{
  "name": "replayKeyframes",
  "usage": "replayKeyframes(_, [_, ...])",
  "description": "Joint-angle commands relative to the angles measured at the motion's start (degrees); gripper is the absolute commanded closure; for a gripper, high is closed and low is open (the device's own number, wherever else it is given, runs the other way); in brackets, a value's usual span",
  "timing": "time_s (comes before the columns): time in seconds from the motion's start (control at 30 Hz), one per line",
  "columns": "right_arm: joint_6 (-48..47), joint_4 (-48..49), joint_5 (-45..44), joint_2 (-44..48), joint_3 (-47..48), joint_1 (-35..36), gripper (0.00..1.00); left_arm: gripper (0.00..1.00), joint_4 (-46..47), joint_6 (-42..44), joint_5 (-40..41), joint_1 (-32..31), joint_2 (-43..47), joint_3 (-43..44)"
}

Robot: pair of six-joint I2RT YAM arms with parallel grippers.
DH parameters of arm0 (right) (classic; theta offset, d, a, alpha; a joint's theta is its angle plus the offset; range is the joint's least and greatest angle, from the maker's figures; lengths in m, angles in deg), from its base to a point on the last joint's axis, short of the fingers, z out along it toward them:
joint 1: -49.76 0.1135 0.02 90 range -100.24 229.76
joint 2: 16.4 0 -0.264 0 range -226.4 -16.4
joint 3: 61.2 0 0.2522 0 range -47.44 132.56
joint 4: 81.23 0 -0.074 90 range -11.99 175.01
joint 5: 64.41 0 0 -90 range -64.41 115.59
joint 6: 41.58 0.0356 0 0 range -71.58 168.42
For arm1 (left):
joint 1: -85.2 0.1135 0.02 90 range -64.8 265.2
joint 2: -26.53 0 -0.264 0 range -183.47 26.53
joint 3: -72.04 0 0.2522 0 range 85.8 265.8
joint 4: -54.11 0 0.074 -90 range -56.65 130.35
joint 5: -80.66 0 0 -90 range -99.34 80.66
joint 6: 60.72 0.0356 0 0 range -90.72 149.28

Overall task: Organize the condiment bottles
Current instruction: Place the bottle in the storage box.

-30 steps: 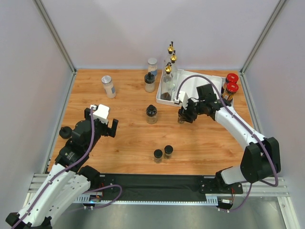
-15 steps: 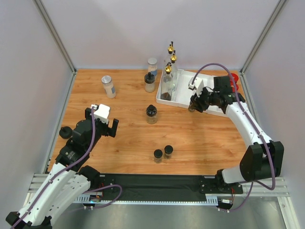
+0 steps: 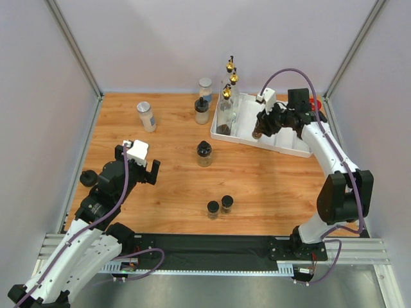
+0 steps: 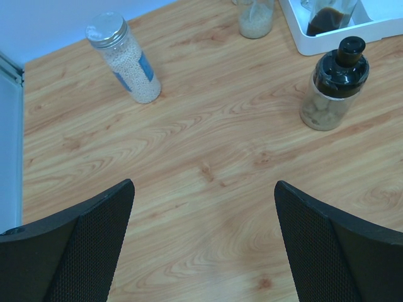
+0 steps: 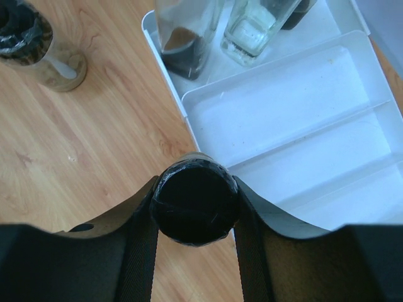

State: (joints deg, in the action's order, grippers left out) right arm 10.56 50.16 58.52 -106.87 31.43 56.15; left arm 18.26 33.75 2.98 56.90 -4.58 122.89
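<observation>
From above, the left claw (image 3: 137, 162) hovers over the near left of the light-brown wooden desk (image 3: 173, 186), its fingers spread wide with nothing between them. The right claw (image 3: 259, 131) reaches to the far right and pinches a small black-capped glass spice jar (image 3: 257, 134) above the white plastic divided tray (image 3: 286, 142). Three tall clear gold-spouted glass bottles (image 3: 225, 109) stand in the tray's left end. A red-lidded dark jar (image 3: 314, 102) shows only in part behind the right arm. On the desk, a silver-lidded clear jar of white grains (image 3: 146, 116) stands at the far left. A second silver-lidded clear jar (image 3: 205, 86) stands at the back, just beside a black-topped pale jar (image 3: 201, 111). A black-topped round jar (image 3: 204, 154) stands mid-desk, and two small black-capped jars (image 3: 213, 208) stand side by side nearer the front.

At the left wrist, the two black fingers (image 4: 75, 245) stand far apart over bare wood. The jar of white grains is ahead to the left. The black-topped round jar is ahead to the right, near the tray's corner.

At the right wrist, the fingers (image 5: 135, 245) press on either side of the spice jar's round black cap. The cap hangs over the tray's near rim, at the edge of a long compartment. The bottles, one holding dark liquid, stand in the end compartment beyond.
</observation>
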Motion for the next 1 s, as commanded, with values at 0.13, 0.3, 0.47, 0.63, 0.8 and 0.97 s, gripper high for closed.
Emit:
replayKeyframes(0.13, [8.94,8.74,-1.99,-8.92,10.77,-0.15,0.97,0.0,0.47,1.51,-0.36,0.34,-0.35,-0.52])
replayKeyframes(0.3, [11.85,10.42,-4.54,-18.76,20.85,-0.24,0.97,0.0,0.55,1.86,-0.36,0.34,-0.61,-0.69])
replayKeyframes(0.47, [12.99,10.24,-8.22,-28.33,29.04,-0.15,0.95,0.0,0.82,2.21,-0.28,0.34,-0.88,-0.87])
replayKeyframes(0.63, [13.78,10.51,-10.6,-34.14,35.03,-0.15,0.94,0.0,0.82,2.47,-0.63,0.34,-1.23,-0.96])
replayKeyframes(0.8, [14.4,9.89,-11.39,-39.15,39.07,-0.15,0.91,0.0,0.82,2.56,-0.98,0.34,-1.49,-0.87])
replayKeyframes(0.97, [14.31,8.92,-12.8,-42.76,42.76,-0.15,0.86,0.0,0.9,2.56,-1.51,0.34,-1.67,-0.87])
